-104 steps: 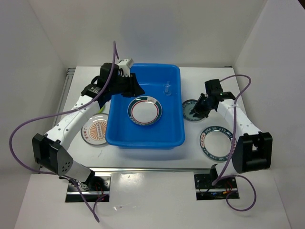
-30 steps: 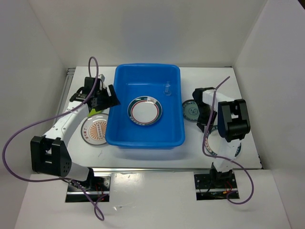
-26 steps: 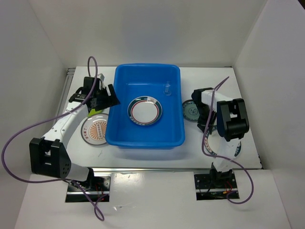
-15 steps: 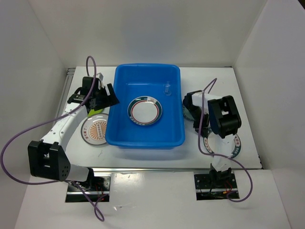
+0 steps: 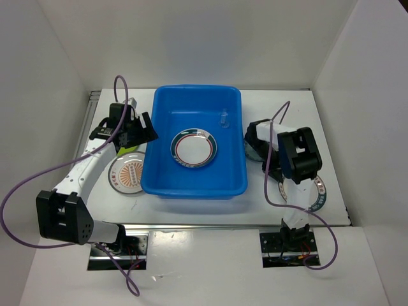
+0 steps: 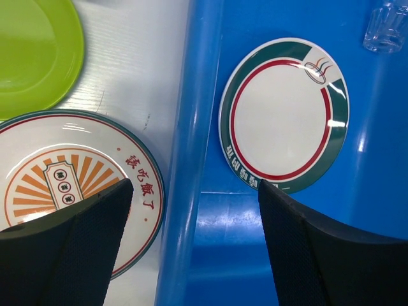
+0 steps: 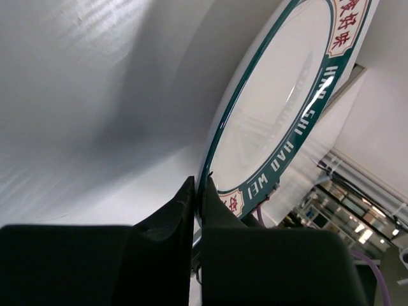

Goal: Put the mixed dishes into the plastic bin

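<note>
1. Right gripper (image 7: 194,186): fingers pinched tight on the edge of a round white plate with teal lettered rim (image 7: 274,115). Can't tell if it's lifted.
2. Left gripper (image 6: 194,188): jaws spread wide, empty, above the left wall of the large bright blue plastic bin (image 6: 201,76).
3. Left wrist: orange-patterned round plate (image 6: 64,185) and lime-green round plate (image 6: 32,51) outside the bin. Inside it are a second white teal-rimmed plate (image 6: 284,115) and a tiny clear cup (image 6: 386,25).
4. Top view: bin mid white table (image 5: 280,105), white enclosure walls (image 5: 191,38) around.

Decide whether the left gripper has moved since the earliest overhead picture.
Yes. The left gripper moved left: from above the blue plastic bin's inside to its left rim, jaws open.
</note>
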### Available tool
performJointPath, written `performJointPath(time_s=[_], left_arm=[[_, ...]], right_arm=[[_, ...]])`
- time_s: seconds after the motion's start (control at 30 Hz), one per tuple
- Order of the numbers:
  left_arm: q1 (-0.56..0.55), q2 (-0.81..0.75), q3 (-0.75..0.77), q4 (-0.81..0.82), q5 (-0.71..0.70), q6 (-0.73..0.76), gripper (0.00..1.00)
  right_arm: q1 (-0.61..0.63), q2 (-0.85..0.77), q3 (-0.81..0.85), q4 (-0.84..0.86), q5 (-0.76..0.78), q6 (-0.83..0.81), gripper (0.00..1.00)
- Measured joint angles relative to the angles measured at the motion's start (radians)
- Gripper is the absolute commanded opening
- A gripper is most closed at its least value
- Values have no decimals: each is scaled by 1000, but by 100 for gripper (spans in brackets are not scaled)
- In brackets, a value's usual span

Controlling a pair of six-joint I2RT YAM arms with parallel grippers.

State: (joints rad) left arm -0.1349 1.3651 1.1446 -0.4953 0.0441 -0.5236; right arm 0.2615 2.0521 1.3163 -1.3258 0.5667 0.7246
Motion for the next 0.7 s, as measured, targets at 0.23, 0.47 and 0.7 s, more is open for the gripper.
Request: performJointPath(time_s=[0.23,0.47,0.7], left_arm=[[0,0,0,1,1,0,87],[0,0,0,1,6,0,87],[0,-4,-10,2,22,-2,87]], right_arm=[[0,-46,89,10,34,1,0],[0,-97,247,32,49,3,0],[1,-126,369,36,116,-31,0]])
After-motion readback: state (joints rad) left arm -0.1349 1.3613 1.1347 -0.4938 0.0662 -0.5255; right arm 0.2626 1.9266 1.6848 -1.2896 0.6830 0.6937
